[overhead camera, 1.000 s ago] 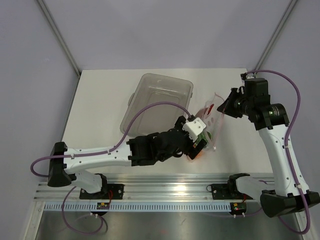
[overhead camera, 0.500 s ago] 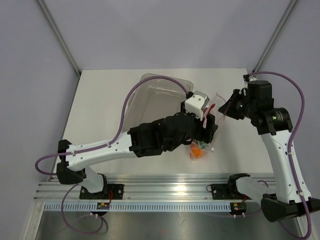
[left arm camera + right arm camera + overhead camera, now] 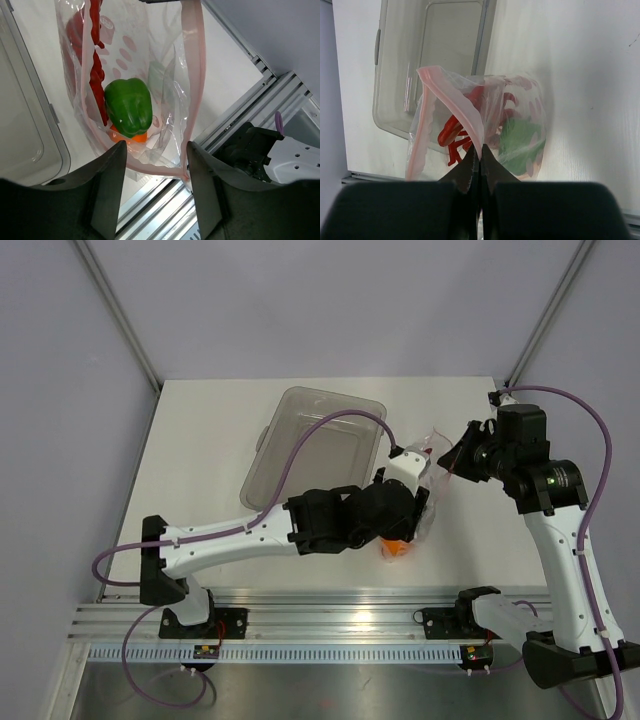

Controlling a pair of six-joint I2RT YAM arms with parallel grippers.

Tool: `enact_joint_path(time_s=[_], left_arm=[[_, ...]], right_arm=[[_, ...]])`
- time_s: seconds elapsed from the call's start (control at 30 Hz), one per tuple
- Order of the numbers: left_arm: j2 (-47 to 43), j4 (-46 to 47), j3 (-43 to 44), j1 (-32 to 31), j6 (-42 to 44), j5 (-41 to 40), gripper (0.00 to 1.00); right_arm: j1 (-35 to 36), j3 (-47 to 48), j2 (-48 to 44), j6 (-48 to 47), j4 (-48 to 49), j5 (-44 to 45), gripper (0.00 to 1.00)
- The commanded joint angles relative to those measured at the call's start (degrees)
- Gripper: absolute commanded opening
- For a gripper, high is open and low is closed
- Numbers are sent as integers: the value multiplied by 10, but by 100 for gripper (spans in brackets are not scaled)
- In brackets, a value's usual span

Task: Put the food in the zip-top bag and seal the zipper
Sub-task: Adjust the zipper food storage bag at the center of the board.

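The zip-top bag (image 3: 165,100) hangs open under my left gripper (image 3: 155,192), which is open, its fingers astride the bag's near corner. Inside lie the green bell pepper (image 3: 128,106), the red lobster (image 3: 94,75) and the orange fruit (image 3: 131,136) beneath the pepper. The pink zipper (image 3: 194,75) runs along the mouth, its two sides apart. My right gripper (image 3: 479,150) is shut on the zipper edge of the bag (image 3: 520,100), holding that end up. In the top view the left gripper (image 3: 418,495) sits over the bag (image 3: 430,520), the right gripper (image 3: 447,455) is just beyond it, and the orange fruit (image 3: 397,548) shows through the bag.
A rigid clear tray (image 3: 300,420) stands behind and left of the bag, also in the right wrist view (image 3: 435,60). The aluminium rail (image 3: 350,605) and the arm bases line the table's near edge, close to the bag.
My left wrist rose from the bag's near end, swung toward the far side, then settled back over the bag's mouth. The right gripper kept its hold on the bag's edge.
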Motion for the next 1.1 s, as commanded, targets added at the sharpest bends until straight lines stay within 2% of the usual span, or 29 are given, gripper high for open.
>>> enact_joint_path(time_s=[0.0, 0.13, 0.23, 0.37, 0.43, 0.67, 0.83, 0.97, 1.07], left_arm=[[-36, 2, -14, -2, -16, -5, 52], [-77, 44, -61, -8, -13, -16, 51], [-101, 81, -93, -15, -16, -49, 59], [-141, 116, -125, -24, -18, -126, 62], [-145, 124, -133, -24, -12, -132, 63], [-93, 90, -86, -23, -29, -82, 64], [-60, 85, -64, -23, -27, -85, 66], [-18, 41, -22, -23, -40, -79, 64], [-4, 35, -16, -21, -45, -65, 59]], right_arm=[[3, 2, -7, 3, 19, -1, 0], [4, 2, -7, 3, 20, -2, 1], [3, 1, -7, 2, 20, -3, 1], [3, 0, -11, 1, 19, -2, 1], [3, 0, -13, 1, 19, -3, 1], [3, 0, -14, 1, 20, -7, 1], [3, -1, -17, -1, 16, -5, 1], [3, 0, -22, -2, 14, -4, 1], [3, -2, -22, -4, 13, -1, 2]])
